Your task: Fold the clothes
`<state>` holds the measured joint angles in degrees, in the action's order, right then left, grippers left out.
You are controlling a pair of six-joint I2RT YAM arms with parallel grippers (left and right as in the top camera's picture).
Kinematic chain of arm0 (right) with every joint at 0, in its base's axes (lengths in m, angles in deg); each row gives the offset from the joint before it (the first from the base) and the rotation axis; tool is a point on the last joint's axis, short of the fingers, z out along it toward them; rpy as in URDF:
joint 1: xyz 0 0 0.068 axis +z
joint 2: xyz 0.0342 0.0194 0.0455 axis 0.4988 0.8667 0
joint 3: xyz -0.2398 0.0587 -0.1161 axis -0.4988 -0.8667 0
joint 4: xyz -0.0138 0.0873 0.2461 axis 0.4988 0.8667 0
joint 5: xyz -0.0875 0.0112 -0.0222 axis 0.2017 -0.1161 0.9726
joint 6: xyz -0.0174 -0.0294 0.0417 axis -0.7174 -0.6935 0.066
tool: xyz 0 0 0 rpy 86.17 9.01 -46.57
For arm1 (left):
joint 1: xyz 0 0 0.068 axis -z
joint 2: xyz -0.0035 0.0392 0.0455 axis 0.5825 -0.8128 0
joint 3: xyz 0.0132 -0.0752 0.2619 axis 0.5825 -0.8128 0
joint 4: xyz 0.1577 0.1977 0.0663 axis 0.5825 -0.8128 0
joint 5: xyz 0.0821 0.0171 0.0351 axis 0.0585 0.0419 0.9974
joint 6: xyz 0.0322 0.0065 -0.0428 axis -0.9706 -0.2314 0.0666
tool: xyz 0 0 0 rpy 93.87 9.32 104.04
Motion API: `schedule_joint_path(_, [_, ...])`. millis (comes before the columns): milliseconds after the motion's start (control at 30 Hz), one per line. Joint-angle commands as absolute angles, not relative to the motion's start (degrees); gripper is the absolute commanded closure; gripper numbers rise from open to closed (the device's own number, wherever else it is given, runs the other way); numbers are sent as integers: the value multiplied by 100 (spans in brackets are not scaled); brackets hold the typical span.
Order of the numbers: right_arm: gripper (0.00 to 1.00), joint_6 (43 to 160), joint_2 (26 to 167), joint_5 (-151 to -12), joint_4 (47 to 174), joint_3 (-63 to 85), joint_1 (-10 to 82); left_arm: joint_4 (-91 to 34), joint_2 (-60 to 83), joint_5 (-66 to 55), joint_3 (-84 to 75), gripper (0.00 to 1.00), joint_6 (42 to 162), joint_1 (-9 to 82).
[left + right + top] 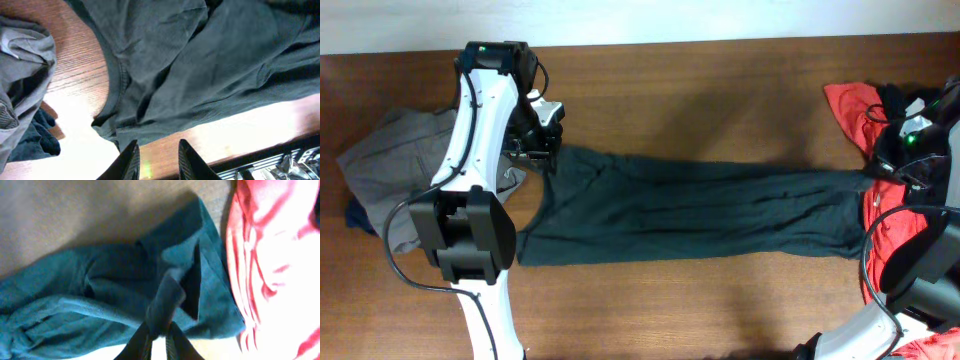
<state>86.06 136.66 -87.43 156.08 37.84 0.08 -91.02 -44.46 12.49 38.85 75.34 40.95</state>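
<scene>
Pinching T-shirt [100, 295] (edge): right end effector [160, 332]

Your wooden table [720, 80]
You see brown wood with grain running along its length, and a white strip [620, 20] lies beyond its far edge.

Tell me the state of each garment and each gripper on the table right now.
dark green T-shirt, spread flat in a long strip
grey trousers, crumpled in a heap
red top, crumpled in a heap
left gripper, open and empty
right gripper, shut on a fold of the dark green T-shirt
</scene>
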Motion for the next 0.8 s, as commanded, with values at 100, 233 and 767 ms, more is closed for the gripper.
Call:
schedule_joint_path(100, [75, 8586, 13537, -8304, 15892, 3871, 25, -9115, -4295, 1411, 3854, 73, 7523, 4060])
schedule_joint_path(233, [58, 8663, 13537, -7769, 16084, 3871, 27, -9112, -4295, 1413, 3854, 71, 7523, 4055])
schedule_joint_path(767, [33, 8855, 13802, -8223, 15282, 3827, 23, -8485, -4295, 858, 3854, 53, 7521, 4274])
